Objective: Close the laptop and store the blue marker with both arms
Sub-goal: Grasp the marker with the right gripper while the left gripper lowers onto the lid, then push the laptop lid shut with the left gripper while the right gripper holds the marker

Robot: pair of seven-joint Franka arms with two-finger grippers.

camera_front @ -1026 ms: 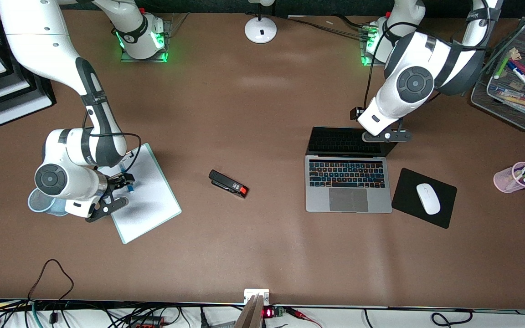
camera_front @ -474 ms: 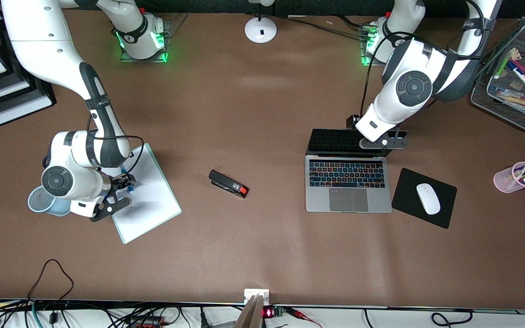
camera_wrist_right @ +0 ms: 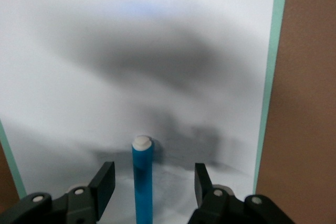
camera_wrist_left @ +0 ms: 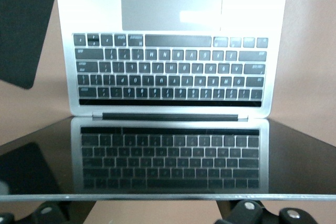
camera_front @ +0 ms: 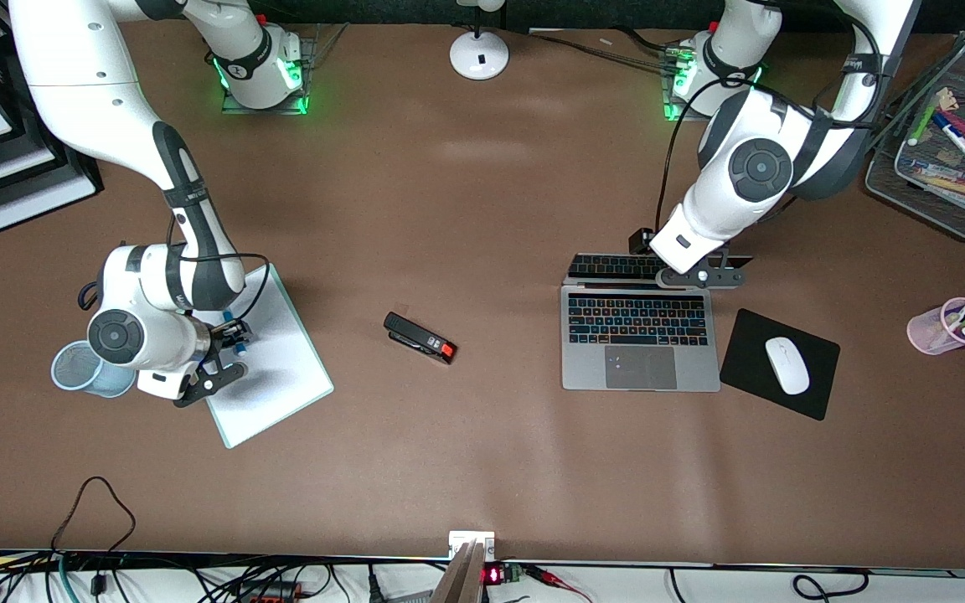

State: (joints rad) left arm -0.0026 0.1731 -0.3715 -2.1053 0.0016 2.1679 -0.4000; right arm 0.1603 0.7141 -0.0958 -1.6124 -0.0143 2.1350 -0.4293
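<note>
The silver-grey laptop [camera_front: 640, 368] lies toward the left arm's end of the table, its lid [camera_front: 612, 266] still standing open behind the black keys. My left gripper [camera_front: 704, 275] rests at the lid's top edge; in the left wrist view the black screen [camera_wrist_left: 168, 161] mirrors the keyboard [camera_wrist_left: 168, 72]. The blue marker [camera_front: 236, 331] lies on the white clipboard [camera_front: 281, 377] toward the right arm's end. My right gripper [camera_wrist_right: 155, 176] is low over it and open. The marker [camera_wrist_right: 142, 182] sits between the fingers [camera_wrist_right: 106, 178] with a gap on each side, its white end pointing away from the gripper.
A pale blue mesh cup [camera_front: 74, 368] stands beside the clipboard. A black-and-red stapler [camera_front: 420, 337] lies mid-table. A black mousepad [camera_front: 750, 352] with a white mouse [camera_front: 786, 365] sits beside the laptop. A pink cup of markers [camera_front: 935, 335] and a wire tray [camera_front: 893, 180] stand at the left arm's end.
The laptop lid has swung toward the keys with my left gripper following it. My right gripper's fingers have narrowed round the blue marker.
</note>
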